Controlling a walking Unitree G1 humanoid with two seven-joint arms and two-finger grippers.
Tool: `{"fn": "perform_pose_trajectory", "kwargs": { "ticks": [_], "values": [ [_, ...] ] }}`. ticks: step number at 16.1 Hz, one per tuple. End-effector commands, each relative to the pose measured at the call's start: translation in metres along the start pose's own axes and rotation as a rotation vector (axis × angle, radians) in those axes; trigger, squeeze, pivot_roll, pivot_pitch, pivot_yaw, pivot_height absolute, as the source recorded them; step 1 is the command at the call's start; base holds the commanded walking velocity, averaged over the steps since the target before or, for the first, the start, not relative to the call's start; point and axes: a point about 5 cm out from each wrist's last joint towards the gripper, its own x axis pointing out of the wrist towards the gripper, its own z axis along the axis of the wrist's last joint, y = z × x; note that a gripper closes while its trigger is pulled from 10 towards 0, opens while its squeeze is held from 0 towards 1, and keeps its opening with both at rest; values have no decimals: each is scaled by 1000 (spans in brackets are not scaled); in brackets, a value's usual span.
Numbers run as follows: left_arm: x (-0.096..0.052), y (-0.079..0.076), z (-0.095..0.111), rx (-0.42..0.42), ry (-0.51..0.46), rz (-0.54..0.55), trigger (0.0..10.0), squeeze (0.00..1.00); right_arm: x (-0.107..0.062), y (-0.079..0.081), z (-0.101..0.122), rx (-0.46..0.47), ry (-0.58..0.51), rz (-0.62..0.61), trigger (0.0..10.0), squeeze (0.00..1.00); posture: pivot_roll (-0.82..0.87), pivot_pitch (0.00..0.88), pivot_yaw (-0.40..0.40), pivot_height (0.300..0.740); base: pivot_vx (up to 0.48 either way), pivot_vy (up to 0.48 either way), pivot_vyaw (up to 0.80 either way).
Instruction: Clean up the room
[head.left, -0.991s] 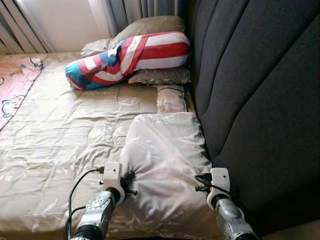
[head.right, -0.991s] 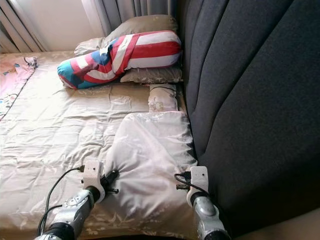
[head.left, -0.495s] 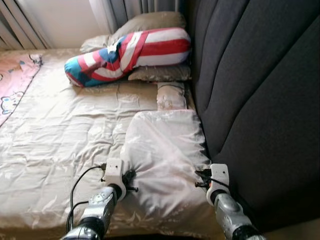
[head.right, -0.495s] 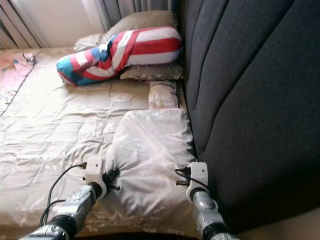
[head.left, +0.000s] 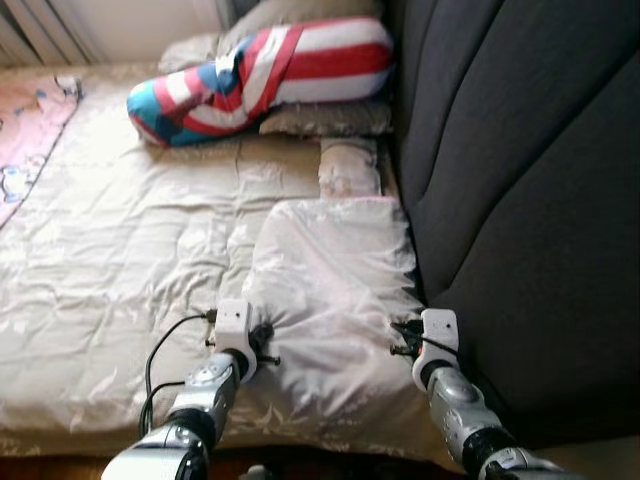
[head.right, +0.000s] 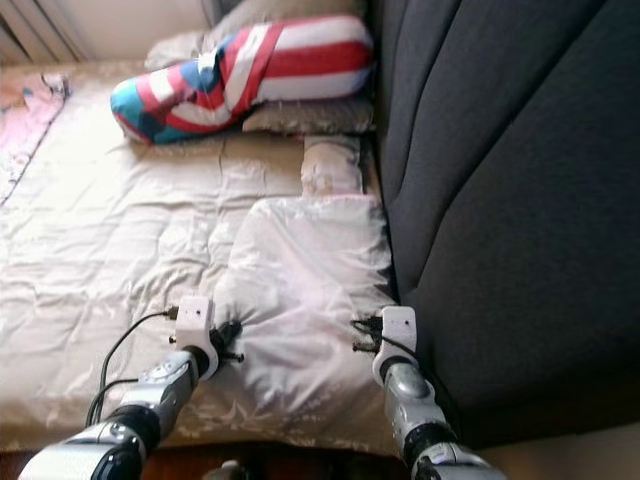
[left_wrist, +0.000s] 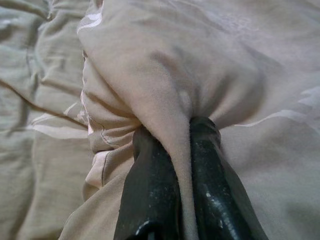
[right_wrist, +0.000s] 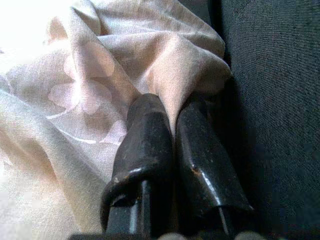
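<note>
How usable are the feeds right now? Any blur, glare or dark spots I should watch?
Left eye view: slightly soft, the beige satin bedspread shiny with window light. Right wrist view: overexposed white corner, deep shadow beside the dark grey upholstered headboard. Left wrist view: evenly lit, sharp on the pale folded pillowcase fabric pinched between the black fingers.

One pale pillow (head.left: 335, 290), one striped bolster (head.left: 260, 80), two grey cushions (head.left: 325, 118).

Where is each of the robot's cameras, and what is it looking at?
Head eyes: look down at the bed; both arms pinch the pale pillow, left gripper, right gripper.
Left wrist: along its fingers clamping cloth.
Right wrist: along its fingers clamping cloth beside the dark headboard.
All views share the pillow.
</note>
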Motion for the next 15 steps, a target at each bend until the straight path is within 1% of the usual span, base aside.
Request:
{"fn": "perform_pose_trajectory", "kwargs": {
  "ticks": [1,3,4,6,9,11,13,15],
  "values": [
    [3,-5,11,12,-39,-11,10000,0,4,4,18,5,-53,9,10000,0,-30,280,15,740,0,0,0],
    [6,-9,16,19,-45,-18,10000,0,5,4,25,6,-71,10,10000,0,-28,310,16,740,0,0,0],
    [7,-10,19,21,-50,-17,10000,0,6,3,27,6,-77,9,10000,0,-28,314,16,740,0,0,0],
    [10,-10,30,27,-67,-7,10000,0,9,1,43,16,-110,-4,10000,0,-27,338,17,740,0,0,0],
    [12,-11,40,33,-78,6,10000,0,11,3,55,42,-127,-3,10000,0,-20,361,22,740,0,0,0],
    [13,-13,42,38,-79,3,10000,0,11,3,58,47,-131,-8,10000,0,-15,370,25,740,0,0,0],
    [15,-15,46,47,-79,6,10000,0,12,1,63,75,-135,-19,10000,0,-18,386,27,740,0,0,0],
    [16,-17,49,46,-79,10,10000,0,12,2,65,72,-140,-18,10000,0,-18,397,29,740,0,0,0]
  ]
}}
